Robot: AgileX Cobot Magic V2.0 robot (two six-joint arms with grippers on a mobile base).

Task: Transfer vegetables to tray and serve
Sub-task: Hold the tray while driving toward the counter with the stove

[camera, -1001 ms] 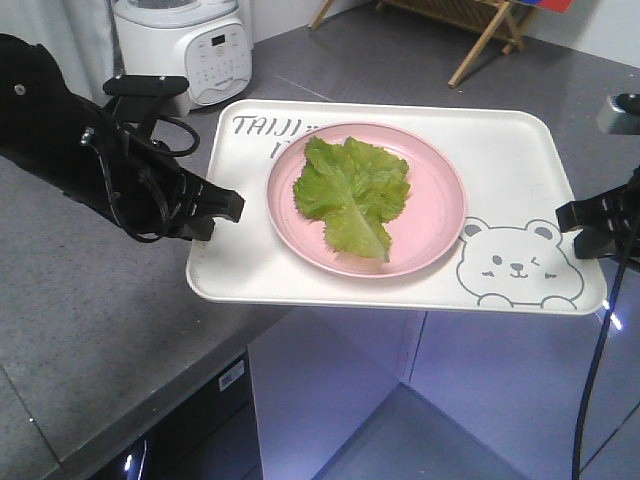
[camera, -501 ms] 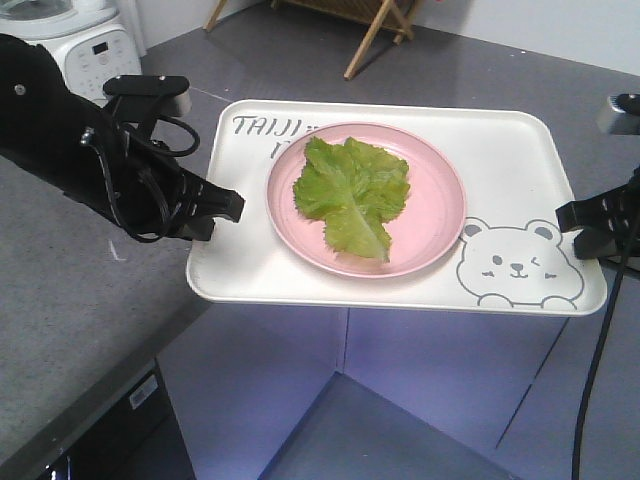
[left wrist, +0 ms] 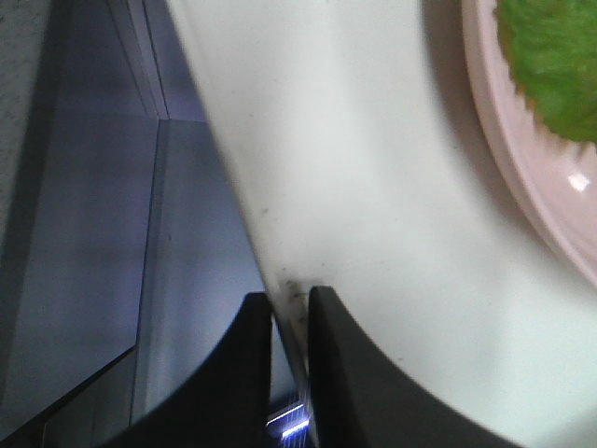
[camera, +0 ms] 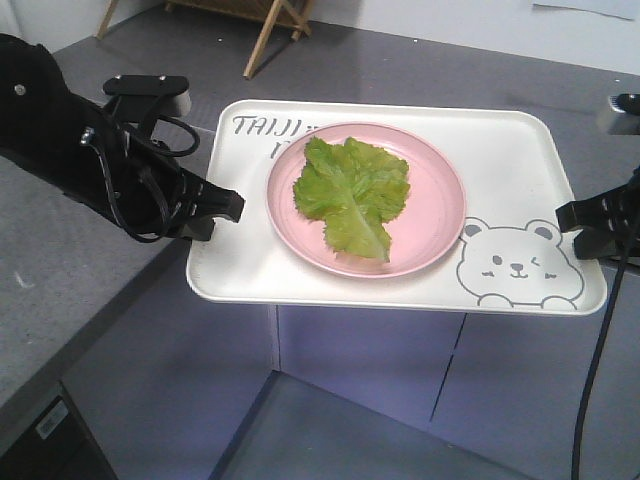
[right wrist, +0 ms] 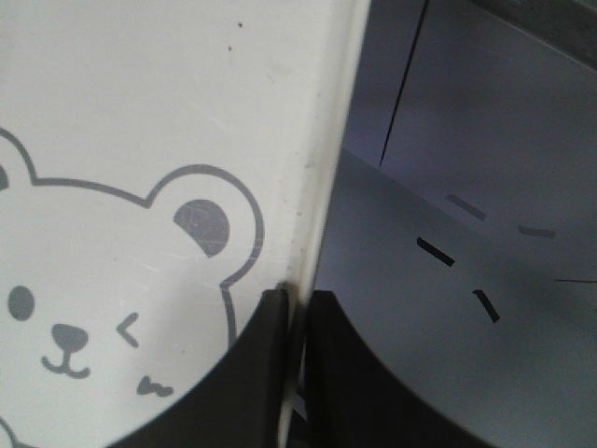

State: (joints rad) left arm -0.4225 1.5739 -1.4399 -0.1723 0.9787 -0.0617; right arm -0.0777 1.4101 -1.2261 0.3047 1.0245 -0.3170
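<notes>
The green lettuce leaf (camera: 352,195) lies on a round pink plate (camera: 440,215), which sits on the cream tray (camera: 510,160) with the bear drawing. The tray is held level in the air, out past the counter edge. My left gripper (camera: 232,205) is shut on the tray's left rim, and the left wrist view shows its jaws (left wrist: 291,308) pinching the rim (left wrist: 252,205), with the plate (left wrist: 536,177) and leaf (left wrist: 555,56) at top right. My right gripper (camera: 565,215) is shut on the tray's right rim, and the right wrist view shows it (right wrist: 297,303) clamped beside the bear's ear (right wrist: 207,224).
A grey speckled counter (camera: 50,260) lies at the left, under my left arm. Grey cabinet fronts (camera: 400,360) and a grey floor are below the tray. A wooden folding stand (camera: 270,20) is at the far back. A black cable (camera: 590,380) hangs from my right arm.
The whole view has shifted while the tray stays fixed between both grippers. The white appliance has slid out of view at the left, and the counter edge has moved left, clear of the tray.
</notes>
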